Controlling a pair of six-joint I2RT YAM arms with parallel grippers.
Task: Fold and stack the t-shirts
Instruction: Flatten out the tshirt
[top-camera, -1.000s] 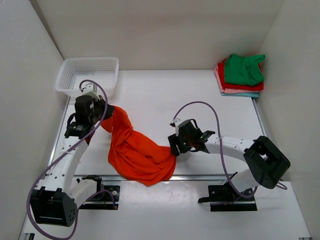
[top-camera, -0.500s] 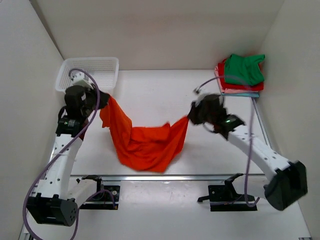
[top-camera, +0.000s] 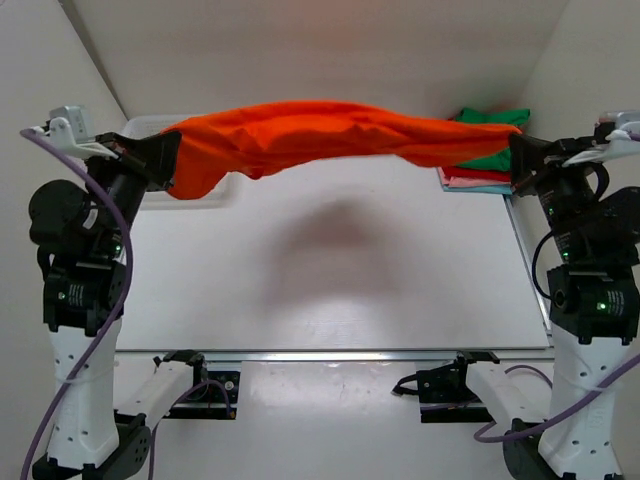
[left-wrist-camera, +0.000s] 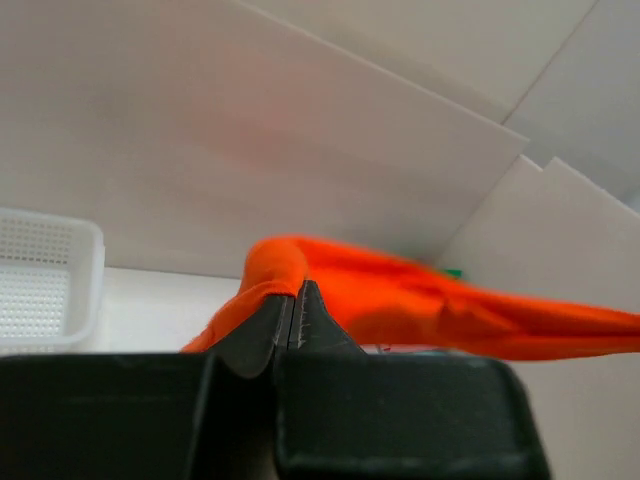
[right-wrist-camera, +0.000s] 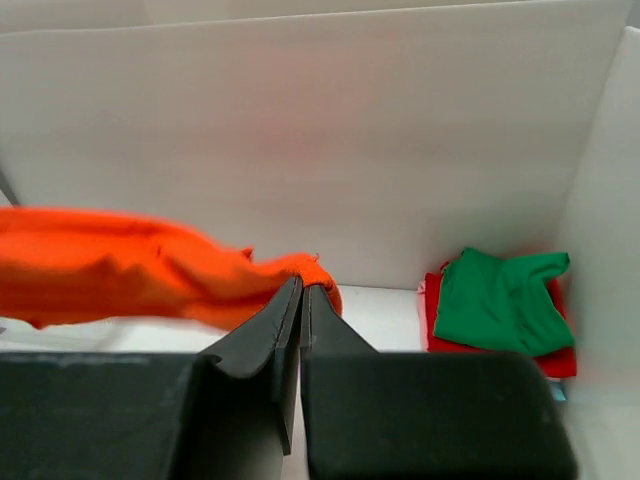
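Observation:
A bright orange t-shirt (top-camera: 330, 132) hangs stretched in the air between both arms, high above the table. My left gripper (top-camera: 168, 160) is shut on its left end, the cloth bunched at the jaw tips (left-wrist-camera: 278, 268). My right gripper (top-camera: 516, 160) is shut on the right end, with orange fabric (right-wrist-camera: 130, 265) trailing off to the left of its jaws. A stack of folded t-shirts (top-camera: 482, 160), green on top over red, pink and light blue, lies at the back right corner; it also appears in the right wrist view (right-wrist-camera: 500, 300).
A white mesh basket (left-wrist-camera: 40, 285) stands at the back left corner, mostly hidden behind the shirt in the top view. White walls close in the table on three sides. The shirt's shadow falls on the table (top-camera: 340, 290).
Both arms have risen sharply and spread apart, lifting the orange shirt off the table and pulling it taut. The right gripper took hold of the shirt's end.

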